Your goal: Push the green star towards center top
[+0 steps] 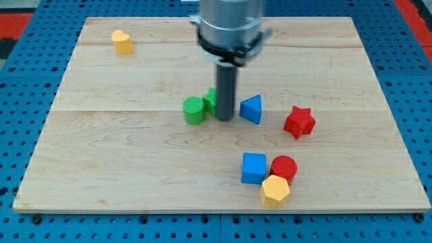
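The green star [210, 100] sits near the middle of the wooden board [135, 155], mostly hidden behind my rod. My tip [225, 119] rests on the board right at the star's lower right side; I cannot tell if they touch. A green cylinder [194, 110] stands just left of the star. A blue triangle [252, 109] stands just right of the rod.
A red star [299, 121] lies right of the blue triangle. A blue cube [254, 167], a red cylinder [284, 167] and a yellow hexagon [275, 191] cluster at the lower right. A yellow block [122, 42] sits at the upper left.
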